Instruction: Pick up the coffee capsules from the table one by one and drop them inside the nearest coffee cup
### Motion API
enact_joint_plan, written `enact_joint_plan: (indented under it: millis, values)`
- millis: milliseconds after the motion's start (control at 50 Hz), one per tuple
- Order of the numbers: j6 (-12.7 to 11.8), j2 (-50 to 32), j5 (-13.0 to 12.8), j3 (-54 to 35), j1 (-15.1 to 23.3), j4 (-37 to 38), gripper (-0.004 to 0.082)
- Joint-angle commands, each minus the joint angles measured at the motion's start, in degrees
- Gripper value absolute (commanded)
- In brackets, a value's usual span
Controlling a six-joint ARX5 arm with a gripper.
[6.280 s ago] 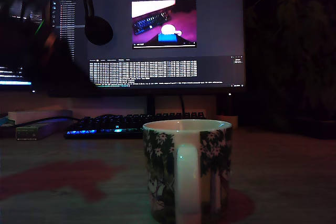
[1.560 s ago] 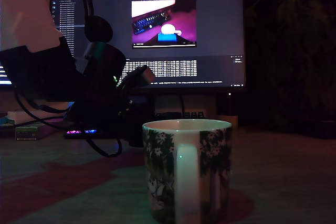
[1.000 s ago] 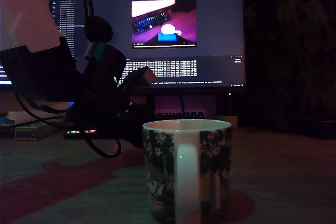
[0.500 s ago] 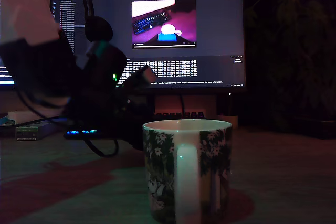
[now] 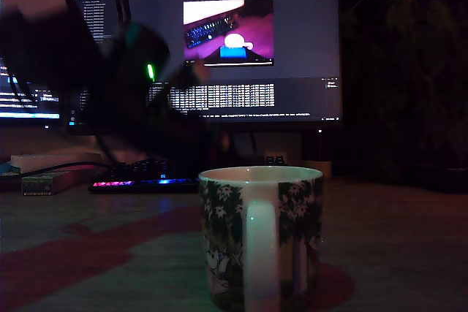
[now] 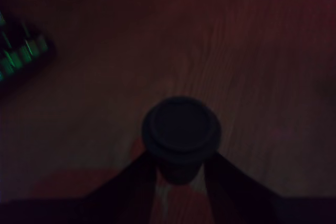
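Tool [image 6: 180, 165] clamped on the capsule [image 6: 181, 128], up off the surface [image 6: 252, 56], behind the cup [image 5: 259, 242] and to the exterior view's left of it, so best carry it squarely over the cup's rim before letting go.

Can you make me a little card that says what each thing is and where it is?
light: very dim
mug: white with leaves and flowers, upright, close to the camera, handle facing it
inside of mug: hidden
capsule: dark, round, gripped between the fingers
fingers: shut on the capsule, one on each side
table: pale with reddish patches, under the capsule
arm: blurred, raised at the exterior view's left, behind the mug
keyboard: lit up, behind the mug
monitor: switched on, at the back
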Motion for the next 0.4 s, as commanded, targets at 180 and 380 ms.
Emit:
enact_joint_plan:
  millis: [180,380]
  values:
    - [2.0,-6.4,0.4,-0.6,0.1,-5.4,0.0195]
    - [2.9,-10.3,0.4,-0.6,0.5,-9.8,0.0195]
